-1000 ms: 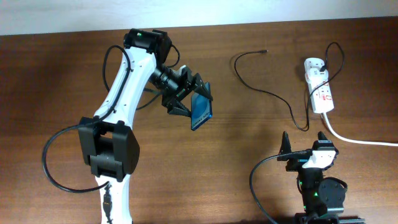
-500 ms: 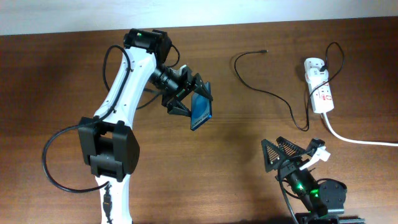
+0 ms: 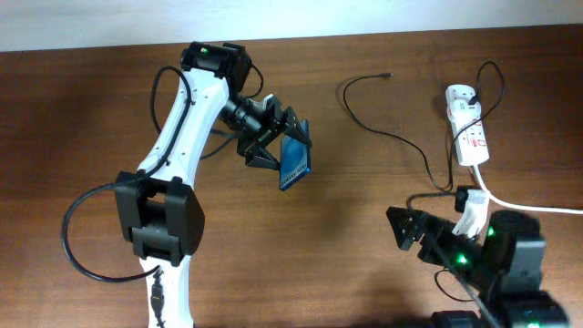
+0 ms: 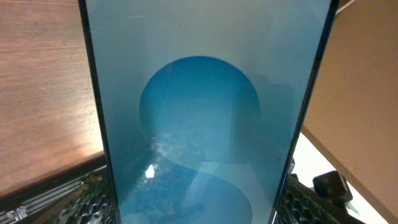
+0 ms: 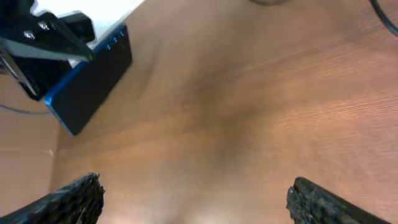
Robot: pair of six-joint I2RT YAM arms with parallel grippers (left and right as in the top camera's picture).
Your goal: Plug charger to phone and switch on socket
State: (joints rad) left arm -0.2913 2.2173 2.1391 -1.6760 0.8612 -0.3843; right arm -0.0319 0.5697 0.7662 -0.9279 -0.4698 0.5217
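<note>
The phone (image 3: 295, 162) is thin with a blue screen. The left claw (image 3: 281, 146) holds it up off the worktop (image 3: 346, 237), tipped on its edge. The charger (image 3: 401, 138) is a thin black cable lying in bends, with its small tip free. Its other end reaches the white socket (image 3: 472, 141), which lies flat.

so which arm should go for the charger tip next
Right. The left gripper is shut on the phone, while the right gripper is open, empty and nearer the charger.
</note>
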